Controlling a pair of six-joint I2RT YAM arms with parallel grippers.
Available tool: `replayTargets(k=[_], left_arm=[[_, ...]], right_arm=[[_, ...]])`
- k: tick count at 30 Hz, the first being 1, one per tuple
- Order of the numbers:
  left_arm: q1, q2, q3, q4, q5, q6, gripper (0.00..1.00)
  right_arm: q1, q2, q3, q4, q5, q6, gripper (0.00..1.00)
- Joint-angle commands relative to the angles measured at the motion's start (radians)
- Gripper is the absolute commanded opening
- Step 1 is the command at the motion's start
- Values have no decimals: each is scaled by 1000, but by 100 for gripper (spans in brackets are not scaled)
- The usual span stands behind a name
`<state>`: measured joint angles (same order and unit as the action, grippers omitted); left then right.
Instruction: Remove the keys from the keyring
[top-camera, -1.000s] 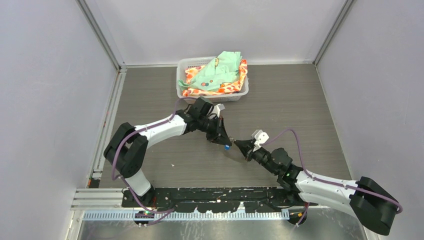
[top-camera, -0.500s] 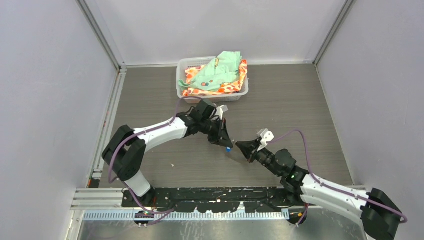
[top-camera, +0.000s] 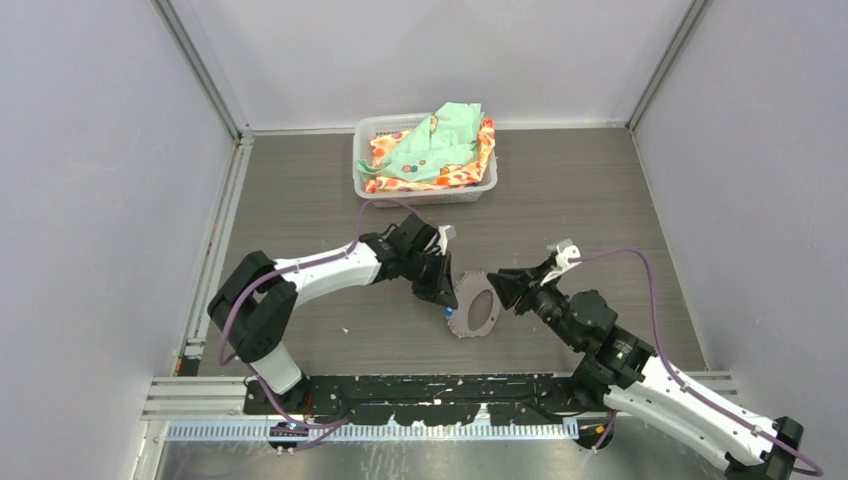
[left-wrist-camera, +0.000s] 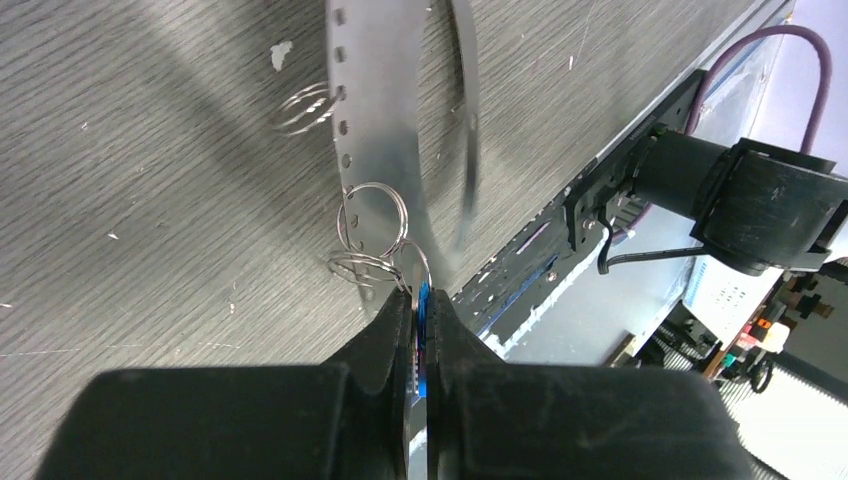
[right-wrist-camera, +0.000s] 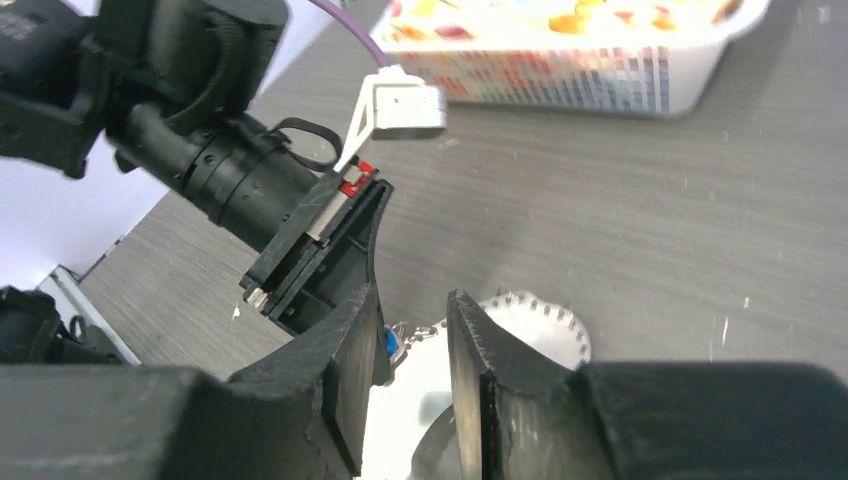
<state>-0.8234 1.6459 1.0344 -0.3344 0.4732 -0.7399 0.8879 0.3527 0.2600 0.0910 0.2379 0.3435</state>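
Keys (left-wrist-camera: 422, 310) with a blue tag are pinched between the closed fingers of the left gripper (left-wrist-camera: 415, 300); only a thin strip of the blue is seen between the pads from the left wrist. From above, the keys (top-camera: 450, 311) are found near the middle of the table (top-camera: 600, 200), at the left edge of the keyring (top-camera: 468, 332). The keyring is seen as a flat grey plate with a large hole in its middle. A row of small holes is seen along its rim (left-wrist-camera: 385, 150), and several silver loops (left-wrist-camera: 372, 215) are hung from them. One loop is seen just ahead of the left fingertips, next to the tag. The plate is held tilted above the table.

The right gripper (top-camera: 497, 284) is placed at the plate's right edge, facing the left gripper (top-camera: 443, 296) across it. Its fingers (right-wrist-camera: 350, 370) are held apart and nothing is clamped between them; the plate (right-wrist-camera: 545, 325) and the blue tag (right-wrist-camera: 388, 343) are seen beyond the gap.

Farther back, a white basket (top-camera: 430, 192) is set against the rear of the table, and it is filled with green and orange cloths (top-camera: 430, 150).
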Motion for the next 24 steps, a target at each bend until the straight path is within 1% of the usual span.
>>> replayTargets(k=[1, 3, 5, 6, 7, 9, 11, 14, 17, 21, 24], left_arm=[[-3, -34, -10, 9, -23, 53, 1], [-3, -52, -26, 6, -58, 88, 1], [-3, -50, -41, -24, -130, 122, 1], [2, -39, -56, -12, -147, 125, 1], [7, -27, -86, 30, -137, 117, 0], [9, -13, -167, 171, -125, 69, 0], [9, -1, -259, 299, -124, 8, 1], [10, 47, -328, 423, -99, -67, 1], [9, 89, -424, 647, -80, -173, 1], [9, 133, -479, 757, -93, -227, 0], [9, 169, -499, 810, -109, -260, 1]], right_arm=[[2, 113, 156, -271, 113, 228, 39], [2, 201, 212, -348, 150, 329, 45], [0, 320, 259, -382, 163, 406, 43], [-1, 369, 289, -403, 172, 447, 42], [-4, 420, 312, -400, 160, 473, 43], [-17, 514, 358, -411, 137, 546, 43], [-51, 595, 393, -426, 72, 620, 45], [-111, 674, 417, -436, -30, 724, 44], [-131, 731, 455, -485, -53, 811, 45], [-132, 823, 489, -514, -124, 939, 44], [-132, 883, 472, -503, -172, 1037, 43]])
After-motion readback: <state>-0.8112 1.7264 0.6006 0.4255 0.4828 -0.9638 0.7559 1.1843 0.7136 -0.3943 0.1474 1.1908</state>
